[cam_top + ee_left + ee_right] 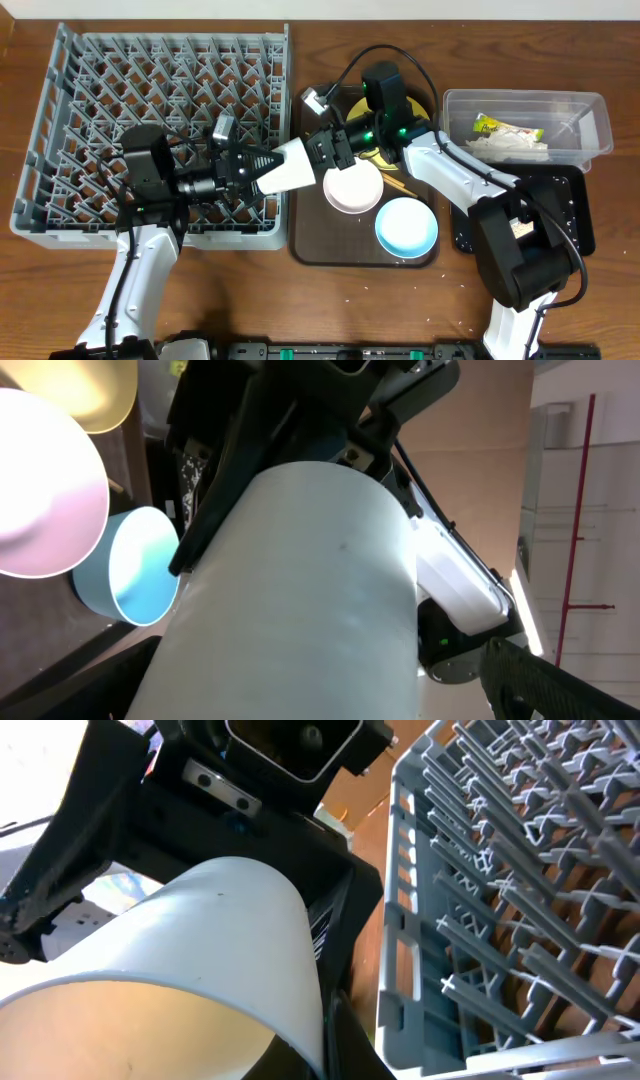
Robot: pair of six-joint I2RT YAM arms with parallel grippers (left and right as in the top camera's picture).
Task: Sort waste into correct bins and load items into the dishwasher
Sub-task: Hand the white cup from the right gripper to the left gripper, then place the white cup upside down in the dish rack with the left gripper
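Probably a robotics lab: left arm [140,265] and right arm [470,185] at a wooden counter [250,305], plain white wall [590,470] beyond.

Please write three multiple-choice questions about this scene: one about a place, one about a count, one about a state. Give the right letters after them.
1. Where is the wrapper?
A) in the tub
B) in the white bowl
C) in the blue bowl

2. How many bowls are on the brown tray?
A) one
B) three
C) four

3. The right end effector is:
A) open above the tub
B) shut on the cup
C) out of view

Answers:
1 A: the wrapper lies in the tub beside white paper.
2 B: a white bowl, a blue bowl and a yellow bowl sit on the brown tray.
3 B: the right end effector grips the cup at its wide end.
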